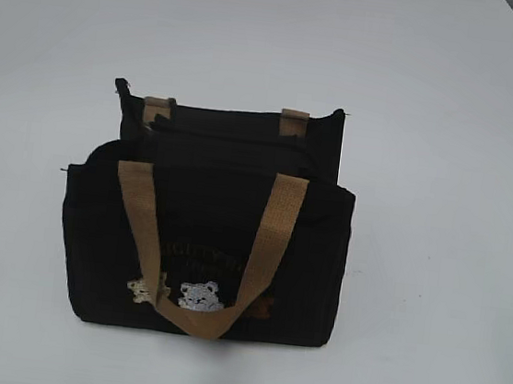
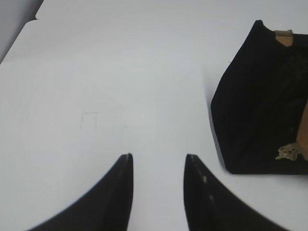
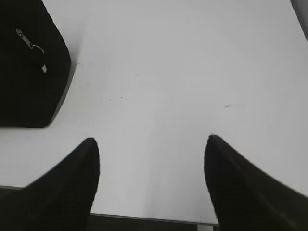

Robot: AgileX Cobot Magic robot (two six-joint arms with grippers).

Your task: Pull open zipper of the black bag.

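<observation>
While both arms hang clear of it, the boxy black fabric bag (image 1: 204,242) with tan webbing handles (image 1: 264,248) sits upright mid-way on the white table (image 1: 452,103), top up so the zip line is reachable. Small silver pull tab (image 3: 30,43) hangs at the bag's end, nearest the right gripper (image 3: 151,154), jaws wide, empty. Left gripper (image 2: 158,161) part open, holding nothing.
</observation>
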